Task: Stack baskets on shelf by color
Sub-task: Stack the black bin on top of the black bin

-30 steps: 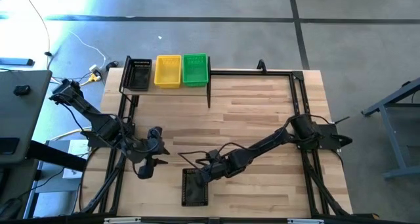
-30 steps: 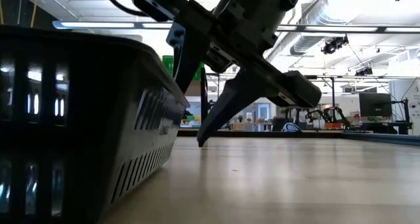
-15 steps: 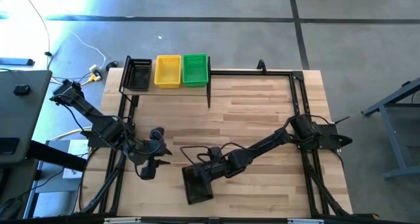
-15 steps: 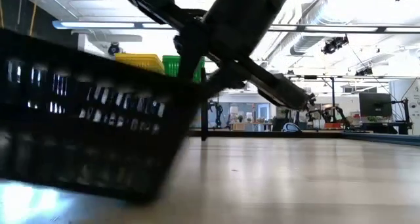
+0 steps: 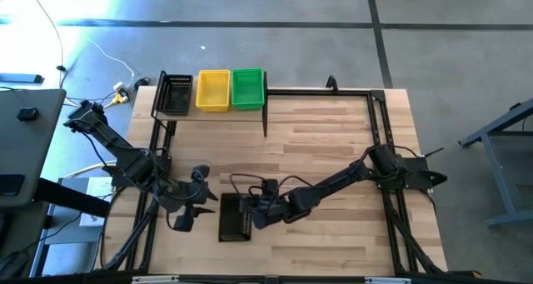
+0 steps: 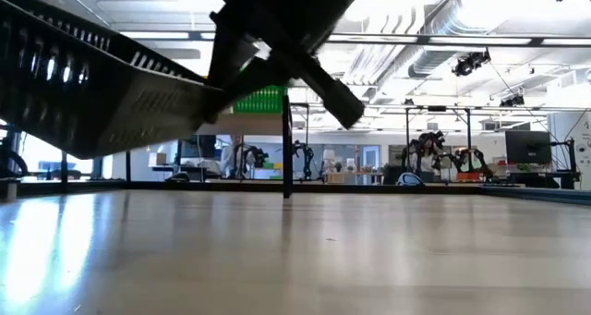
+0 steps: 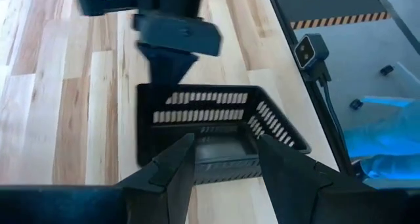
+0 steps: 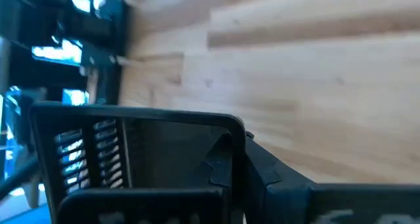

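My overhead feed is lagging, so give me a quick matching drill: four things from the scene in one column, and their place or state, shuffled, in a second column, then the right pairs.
Things:
1. yellow basket
2. green basket
3. right gripper
4. left gripper

Places or states:
A. open, beside the lifted black basket
B. middle slot on the shelf
C. shut on the lifted black basket's rim
D. shelf slot farthest from the shelved black basket

Pairs: 1-B, 2-D, 3-C, 4-A
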Available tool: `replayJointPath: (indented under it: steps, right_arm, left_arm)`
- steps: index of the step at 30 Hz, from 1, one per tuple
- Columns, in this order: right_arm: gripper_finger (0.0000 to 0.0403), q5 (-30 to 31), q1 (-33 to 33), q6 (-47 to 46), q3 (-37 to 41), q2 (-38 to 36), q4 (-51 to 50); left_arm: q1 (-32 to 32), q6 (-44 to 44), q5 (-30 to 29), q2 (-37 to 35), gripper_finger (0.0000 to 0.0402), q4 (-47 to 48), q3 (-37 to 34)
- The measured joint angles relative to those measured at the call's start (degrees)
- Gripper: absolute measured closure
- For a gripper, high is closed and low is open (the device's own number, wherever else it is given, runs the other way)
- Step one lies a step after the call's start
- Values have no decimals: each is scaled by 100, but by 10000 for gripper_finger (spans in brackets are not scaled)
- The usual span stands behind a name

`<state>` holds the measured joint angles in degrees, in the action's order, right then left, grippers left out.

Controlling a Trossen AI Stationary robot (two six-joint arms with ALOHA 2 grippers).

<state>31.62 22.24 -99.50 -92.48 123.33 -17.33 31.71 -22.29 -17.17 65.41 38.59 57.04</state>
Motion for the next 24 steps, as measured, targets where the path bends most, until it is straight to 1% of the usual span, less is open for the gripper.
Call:
replayJointPath:
  steps: [4, 11, 18, 24]
  right_arm:
    - [402, 12, -179, 165, -188, 0, -11]
    - [403, -36, -479, 198, -427, -2, -41]
    - [403, -155, -688, 203, -579, -7, -85]
    - [403, -273, -812, 205, -580, -7, -95]
  left_arm:
    - [84, 44, 54, 0, 245, -2, 0]
    - [181, 469, 139, 84, 245, 29, 0]
    - [218, 996, 162, 421, 245, 182, 0]
    - [216, 1046, 157, 656, 245, 566, 0]
